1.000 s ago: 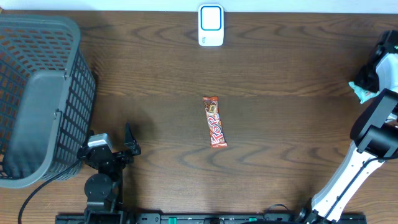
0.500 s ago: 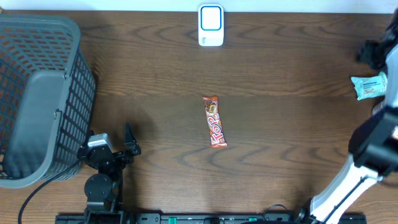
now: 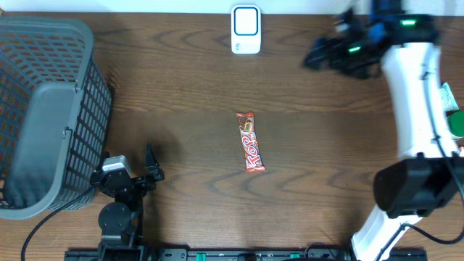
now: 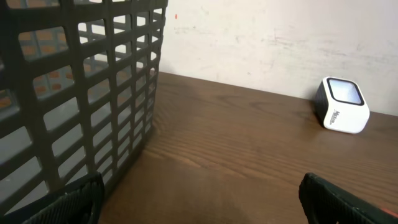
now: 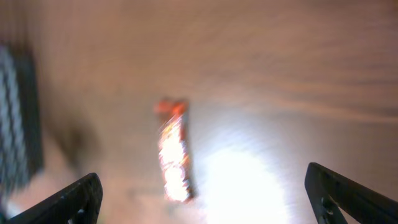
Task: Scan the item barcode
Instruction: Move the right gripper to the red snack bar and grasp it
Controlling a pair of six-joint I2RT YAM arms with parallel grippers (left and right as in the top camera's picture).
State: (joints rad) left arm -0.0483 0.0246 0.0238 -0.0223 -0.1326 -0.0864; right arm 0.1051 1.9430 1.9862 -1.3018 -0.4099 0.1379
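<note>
Surface: dark wood-grain table [image 3: 188, 87], bare over most of its top. A pale, scuffed wall [image 4: 267, 37] runs along its far edge.

- Candy bar [image 3: 249, 142]: red-orange wrapper, lying flat near the table's middle, slightly slanted, well apart from both arms.
- Scanner [image 3: 246, 30]: small white box, at the far edge by the wall.
- Basket [image 3: 43, 109]: grey lattice, far left.
- Green packet [image 3: 451, 98]: right edge, partly hidden.
- Left gripper [image 4: 199, 205]: raised, beside the basket, jaws spread wide, empty.
- Right gripper [image 5: 205, 199]: blurred, raised over the far right, jaws wide, empty.
</note>
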